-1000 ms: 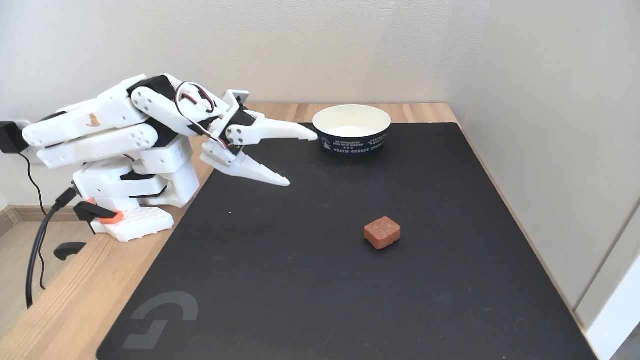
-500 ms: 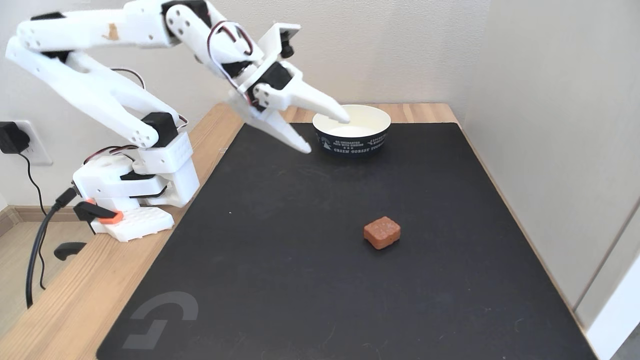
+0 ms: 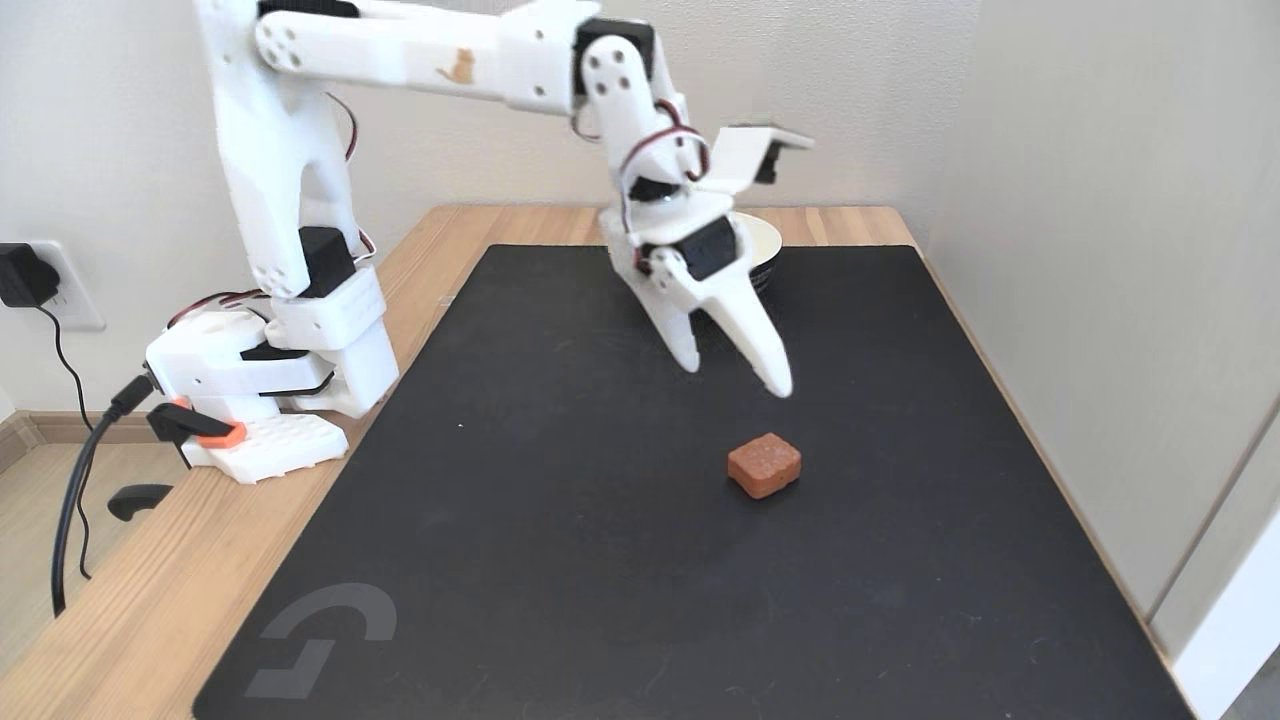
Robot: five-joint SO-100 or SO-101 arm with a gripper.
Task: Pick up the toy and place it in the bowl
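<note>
**Tool spread above the block, bowl mostly hidden behind it**

The bowl (image 3: 766, 243) is largely covered: the arm's wrist and the tool stand in front of it, so just a sliver of white rim and a strip of dark wall show at the right of the wrist. Its printed lettering cannot be read and its inside cannot be seen. The top of the arm (image 3: 300, 150) is cut off by the upper edge of the fixed view.

Counted: 1 arm, 1 tool, 1 toy, 1 bowl, 1 black mat (image 3: 600, 560), 1 wall plug (image 3: 20, 275) at the left edge.

The tool (image 3: 740, 375) points down with its 2 fingers spread wide and nothing between them. It hangs in the air, above the mat, with its tips apart from everything.

The toy (image 3: 764, 465), a small reddish-brown block, lies flat on the mat at about 6 o'clock from the tool's tips, near them but not touching. From the toy the bowl is at 12 o'clock, well apart, near the mat's far edge.

The mat covers most of the wooden surface (image 3: 130, 610), leaving a bare strip at 9 o'clock where the arm's base (image 3: 270, 400) is clamped, and a narrow strip at 12 o'clock. A wall runs close along the mat's right edge at 3 o'clock. The mat is open all round the toy, with the widest room toward 6 and 9 o'clock.
</note>
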